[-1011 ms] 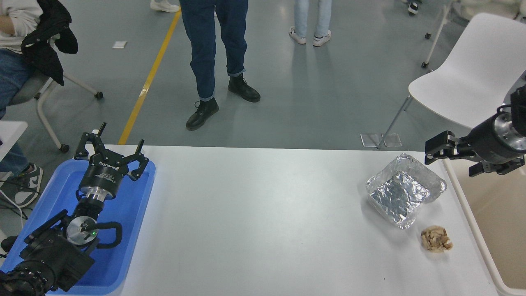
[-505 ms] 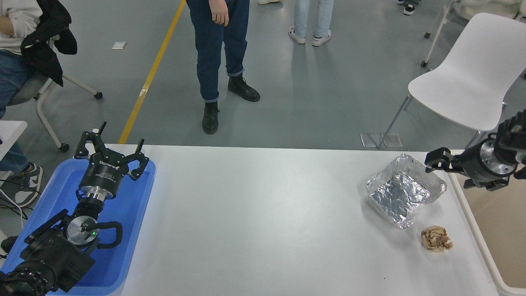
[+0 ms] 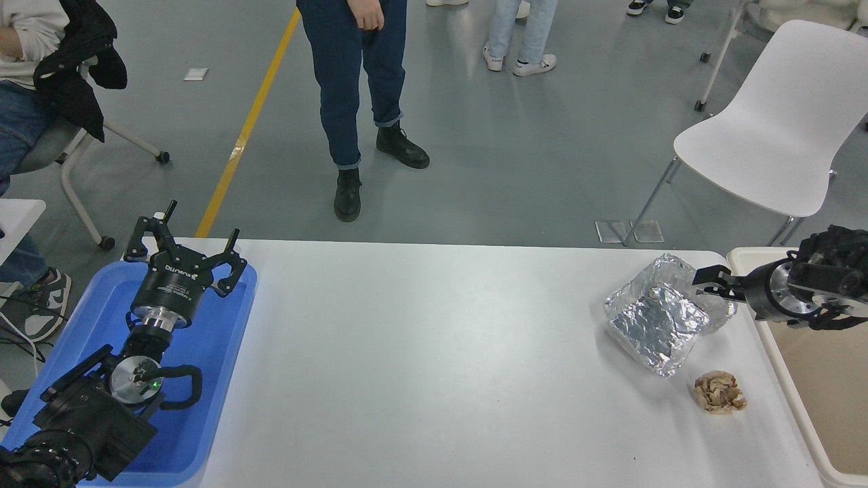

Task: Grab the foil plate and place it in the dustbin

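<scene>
Approach step: the right gripper (image 3: 708,283), fingers apart, reaches the foil plate (image 3: 661,315) near the table's (image 3: 434,366) far right corner beside the dustbin (image 3: 824,379); closing on its rim comes next.

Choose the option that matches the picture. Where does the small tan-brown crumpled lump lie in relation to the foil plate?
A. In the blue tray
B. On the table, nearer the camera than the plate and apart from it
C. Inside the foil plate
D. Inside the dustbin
B: the tan-brown lump sits on the bare white table, below and slightly right of the foil plate in the head view, with a gap between them.
</scene>
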